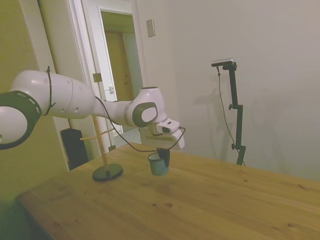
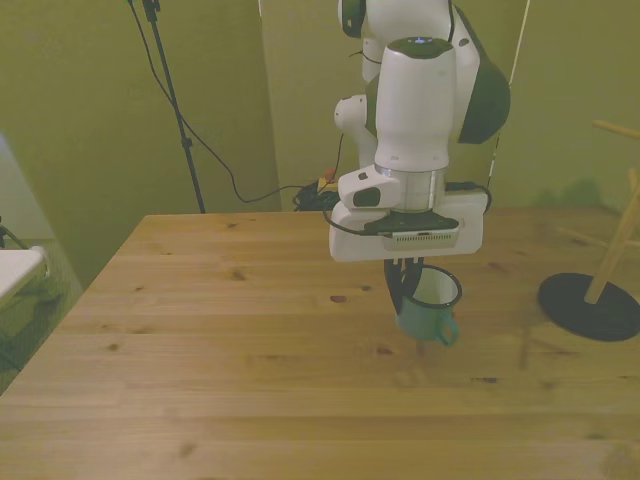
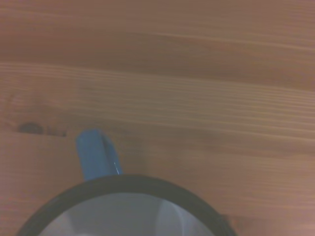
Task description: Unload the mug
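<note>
The mug (image 1: 158, 165) is a small greenish-grey cup with a dark rim, upright and held in the air above the wooden table top. My gripper (image 1: 164, 154) points down and is shut on the mug's rim. In the front view the mug (image 2: 432, 310) hangs under the gripper (image 2: 404, 284), gripped at its rim on the front view's left, with the handle toward the camera. The wrist view shows the mug's dark rim (image 3: 129, 182) and its handle (image 3: 95, 155) over the table boards.
A wooden peg stand with a dark round base (image 1: 107, 172) stands on the table behind the mug, at the front view's right (image 2: 588, 306). The wooden table (image 2: 220, 340) stretches wide toward the front view's left. A doorway and walls lie beyond.
</note>
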Controlling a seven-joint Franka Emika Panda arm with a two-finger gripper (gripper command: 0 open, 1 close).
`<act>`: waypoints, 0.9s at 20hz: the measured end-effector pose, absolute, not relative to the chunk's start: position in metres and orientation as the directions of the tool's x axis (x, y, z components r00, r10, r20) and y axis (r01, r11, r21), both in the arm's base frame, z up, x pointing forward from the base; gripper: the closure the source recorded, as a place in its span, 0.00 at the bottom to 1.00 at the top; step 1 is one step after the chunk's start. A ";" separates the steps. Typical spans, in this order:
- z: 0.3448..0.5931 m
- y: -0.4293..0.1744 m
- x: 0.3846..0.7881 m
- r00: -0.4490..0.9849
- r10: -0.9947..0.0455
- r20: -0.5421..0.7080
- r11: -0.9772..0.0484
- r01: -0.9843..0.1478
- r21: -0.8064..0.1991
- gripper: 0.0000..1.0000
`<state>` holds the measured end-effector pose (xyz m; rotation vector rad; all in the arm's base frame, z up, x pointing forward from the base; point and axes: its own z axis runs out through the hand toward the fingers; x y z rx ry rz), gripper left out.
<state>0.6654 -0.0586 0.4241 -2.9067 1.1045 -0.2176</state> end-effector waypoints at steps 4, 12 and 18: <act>0.401 -0.053 0.661 0.744 -0.656 0.126 -0.754 -0.652 -0.077 1.00; 0.380 -0.056 0.656 0.734 -0.666 0.134 -0.746 -0.658 -0.100 0.00; 0.377 -0.059 0.651 0.727 -0.677 0.117 -0.736 -0.665 -0.126 0.00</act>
